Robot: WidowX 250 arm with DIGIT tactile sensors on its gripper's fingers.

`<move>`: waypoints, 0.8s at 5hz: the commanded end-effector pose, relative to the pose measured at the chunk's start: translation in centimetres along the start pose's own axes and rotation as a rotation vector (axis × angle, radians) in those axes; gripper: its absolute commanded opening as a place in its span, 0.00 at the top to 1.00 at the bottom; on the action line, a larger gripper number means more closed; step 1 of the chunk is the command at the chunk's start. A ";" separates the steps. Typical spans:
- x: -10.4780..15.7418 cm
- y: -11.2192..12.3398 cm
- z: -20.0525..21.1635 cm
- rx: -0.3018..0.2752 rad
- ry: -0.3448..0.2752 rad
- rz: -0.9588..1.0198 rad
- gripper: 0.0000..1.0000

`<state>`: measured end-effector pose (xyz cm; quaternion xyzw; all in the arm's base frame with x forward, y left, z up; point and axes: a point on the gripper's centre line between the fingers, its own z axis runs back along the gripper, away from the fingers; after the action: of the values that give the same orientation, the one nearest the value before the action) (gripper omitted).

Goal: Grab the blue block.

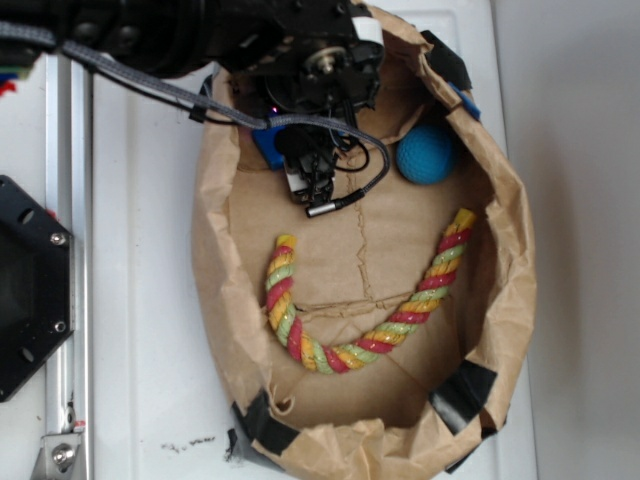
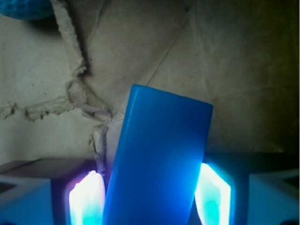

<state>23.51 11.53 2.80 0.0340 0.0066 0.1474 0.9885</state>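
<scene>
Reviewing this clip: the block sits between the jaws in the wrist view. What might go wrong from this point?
1. The blue block lies tilted between the jaws, not square to them; closing may twist it or pinch only an edge, so it could slip.
2. The paper bag floor is creased and torn beneath the block; a low jaw may snag the paper.
3. The exterior view hides the contact, so grip cannot be confirmed there.

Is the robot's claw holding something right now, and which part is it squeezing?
It looks like yes. The blue block sits between the gripper fingers, which press its two long sides near one end. The other end sticks out over the paper bag.
</scene>
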 end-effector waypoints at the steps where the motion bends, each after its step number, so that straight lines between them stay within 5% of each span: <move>1: -0.3 -1.3 3.5 -0.007 -0.080 -0.033 1.00; 2: -1.7 -5.4 7.1 -0.159 -0.083 -0.170 1.00; 3: -2.2 -9.8 10.1 -0.216 -0.104 -0.248 1.00; 4: -1.7 -11.7 13.1 -0.278 -0.114 -0.324 1.00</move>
<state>25.60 -1.15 13.16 -0.0997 -0.0340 -0.0060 0.9944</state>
